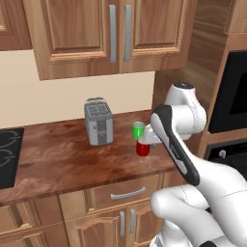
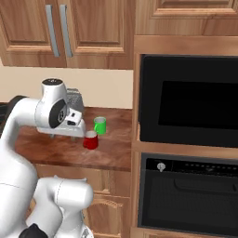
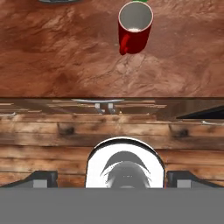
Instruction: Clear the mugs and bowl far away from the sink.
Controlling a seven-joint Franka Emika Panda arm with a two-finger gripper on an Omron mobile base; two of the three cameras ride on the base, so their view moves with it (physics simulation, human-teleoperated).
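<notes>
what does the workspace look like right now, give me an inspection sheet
surface: wooden counter, drawers and cabinets below
job's things: red mug and green mug upright, close together near the counter's right end; whether they touch I cannot tell; bowl and sink nothing seen
clutter: toaster left of the mugs
grippers: gripper open, holding nothing, back from the red mug
cables: nothing seen
surroundings: stovetop at the far left, wall cabinets above, oven to the right
</notes>
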